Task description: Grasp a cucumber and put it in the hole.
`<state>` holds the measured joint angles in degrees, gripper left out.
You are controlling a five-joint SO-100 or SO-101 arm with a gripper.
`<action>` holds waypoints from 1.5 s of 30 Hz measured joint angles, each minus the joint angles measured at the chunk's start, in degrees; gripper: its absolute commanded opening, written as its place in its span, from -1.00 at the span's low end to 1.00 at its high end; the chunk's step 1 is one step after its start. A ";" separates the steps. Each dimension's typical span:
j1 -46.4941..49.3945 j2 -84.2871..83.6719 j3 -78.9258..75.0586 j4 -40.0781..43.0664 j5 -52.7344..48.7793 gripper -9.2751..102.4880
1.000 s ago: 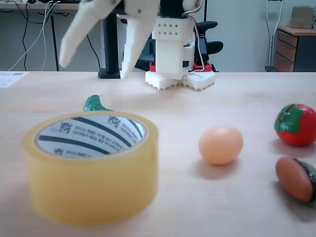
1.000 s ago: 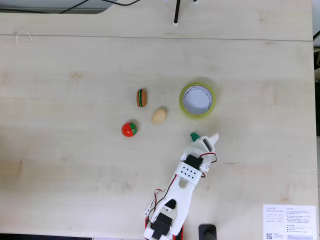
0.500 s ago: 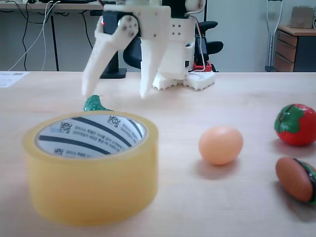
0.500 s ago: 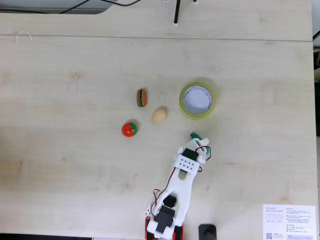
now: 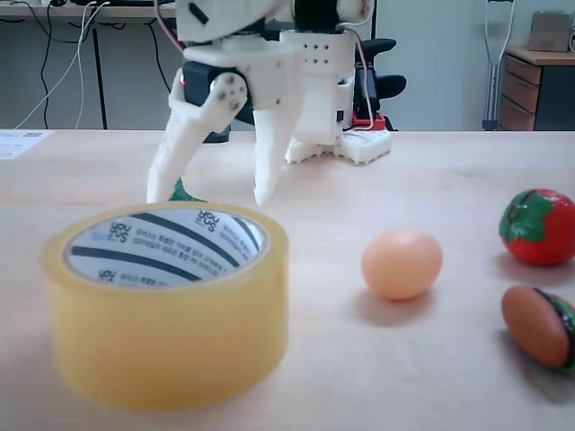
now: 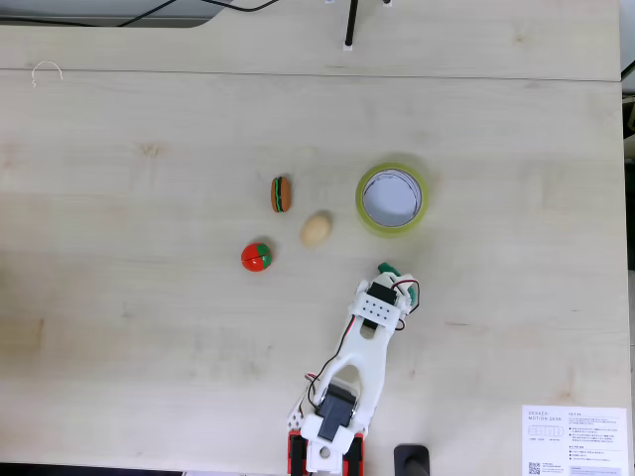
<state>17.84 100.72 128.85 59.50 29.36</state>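
— What do we get from the low fixed view that the top-down one hides?

— We see the tool (image 5: 211,196) from the front: two white fingers spread apart, tips low over the counter (image 5: 431,171), straddling the cucumber (image 5: 183,190). Only a dark green sliver of it shows, peeking between the finger on the left of this view and the rim of the tape roll (image 5: 166,301).

— And from above?

— There the arm covers most of it. We see the cucumber (image 6: 388,270) as a small green end poking out beyond the arm's white wrist, on the counter (image 6: 149,327) just below the tape roll (image 6: 392,198), apart from it. Whether the fingers touch it, we cannot tell in either view.

— The hole?

— From above, the hole (image 6: 391,198) looks round and pale. From the low view, we read the hole (image 5: 166,242) by its white core with dark stripes.

— The other things?

— An egg (image 6: 316,229), a tomato (image 6: 256,257) and a small burger (image 6: 281,193) sit left of the roll from above.
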 measured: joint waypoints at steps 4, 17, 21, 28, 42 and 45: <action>0.00 -3.25 -2.64 -0.18 0.00 -0.16; 2.64 -11.87 -10.90 -0.18 -0.18 -0.40; 3.34 -13.01 -12.13 -0.18 -0.26 -0.45; 3.87 -14.41 -13.10 -0.53 -0.26 -0.59; 4.83 -14.41 -13.18 -1.23 0.97 -0.73; 4.92 -13.36 -12.83 -1.23 1.49 -0.75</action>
<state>22.76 87.36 116.02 58.27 30.85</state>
